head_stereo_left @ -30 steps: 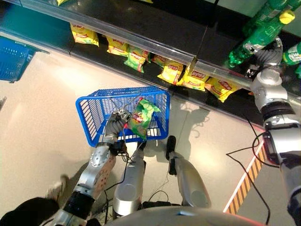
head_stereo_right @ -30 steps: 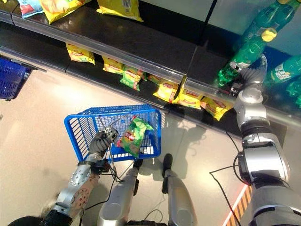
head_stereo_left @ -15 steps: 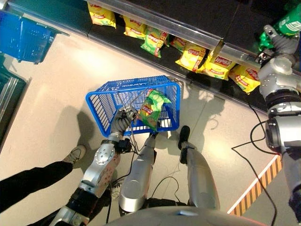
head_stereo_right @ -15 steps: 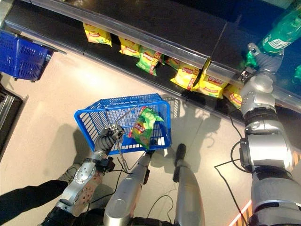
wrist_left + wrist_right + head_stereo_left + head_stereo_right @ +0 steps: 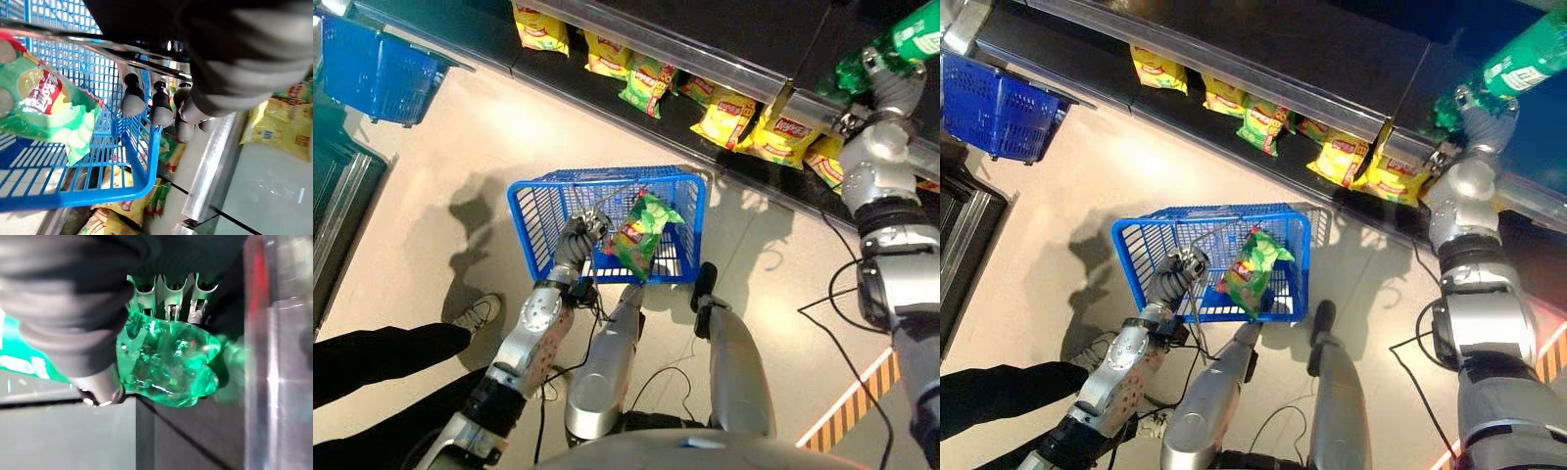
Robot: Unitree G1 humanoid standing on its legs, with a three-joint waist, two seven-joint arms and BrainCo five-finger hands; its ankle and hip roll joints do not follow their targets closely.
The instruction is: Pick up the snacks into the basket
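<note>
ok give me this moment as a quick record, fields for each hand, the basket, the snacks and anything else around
left hand: shut on the wire handle of the blue basket
right hand: up at the shelf, fingers round a green bottle
basket contents: one green snack bag
shelf: yellow and green snack bags along the low level
other: second blue basket on the floor to the robot's left; a person's leg and shoe beside the left arm

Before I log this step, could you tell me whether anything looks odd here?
No. The right hand is curled round a green bottle on the shelf. The left hand holds the blue basket by its handle, one green chip bag inside.
</note>
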